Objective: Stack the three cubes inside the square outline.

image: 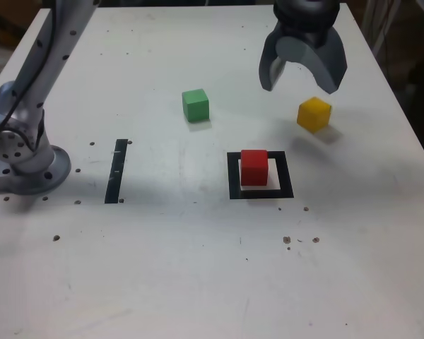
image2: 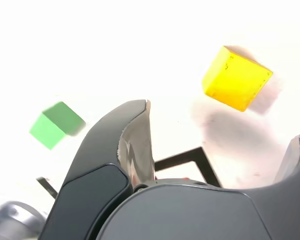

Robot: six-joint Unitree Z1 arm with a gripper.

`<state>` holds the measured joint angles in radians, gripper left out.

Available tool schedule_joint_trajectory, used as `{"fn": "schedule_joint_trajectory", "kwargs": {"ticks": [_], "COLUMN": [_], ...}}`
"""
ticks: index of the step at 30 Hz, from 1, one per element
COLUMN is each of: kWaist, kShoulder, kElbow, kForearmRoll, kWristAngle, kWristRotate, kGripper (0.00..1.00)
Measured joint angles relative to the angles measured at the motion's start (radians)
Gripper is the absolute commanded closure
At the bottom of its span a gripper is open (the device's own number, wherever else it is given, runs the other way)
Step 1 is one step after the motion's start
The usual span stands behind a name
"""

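In the exterior view, the red cube [image: 254, 168] sits within the square outline [image: 233, 176] on the pale table [image: 155, 261], closer to the left border than to the right — a wider patch of the white centre shows on its right. The green cube [image: 196, 105] stands on the table to the left of the outline and farther away. The yellow cube [image: 314, 114] stands on the table too, off to the right of the outline and also on its far side. None of the cubes is stacked on another.

The gripper [image: 299, 89] hangs above the far right part of the table, fingers pointing down. They are open, spread wide apart, and hold nothing. The yellow cube is near them in the exterior view, just beyond the right fingertip and lower in the picture, apart from it.

The black strip [image: 116, 171] lies on the left, between the round arm base [image: 32, 169] and the outline. Small dark specks dot the table.

In the wrist view, the yellow and green cubes are both in plain sight, clear of the fingers. The gripper body covers part of the outline — only a sliver of red shows inside it.
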<state>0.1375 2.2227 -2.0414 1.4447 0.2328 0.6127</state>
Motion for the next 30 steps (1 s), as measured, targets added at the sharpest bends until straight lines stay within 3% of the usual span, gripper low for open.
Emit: {"fn": "schedule_joint_trajectory", "kwargs": {"ticks": [4,13,20,30], "kWaist": [0.0,0.0,0.0,0.011], "kShoulder": [0.024,0.122,0.137,0.153], "kElbow": [0.013,-0.008,-0.017,-0.024], "kForearmRoll": [-0.031,-0.1,-0.117,-0.115], "kWristAngle": [0.026,-0.008,-0.009,-0.024], "kWristRotate": [0.133,0.18,0.182,0.164], "kGripper": [0.03,0.03,0.14,0.38]}}
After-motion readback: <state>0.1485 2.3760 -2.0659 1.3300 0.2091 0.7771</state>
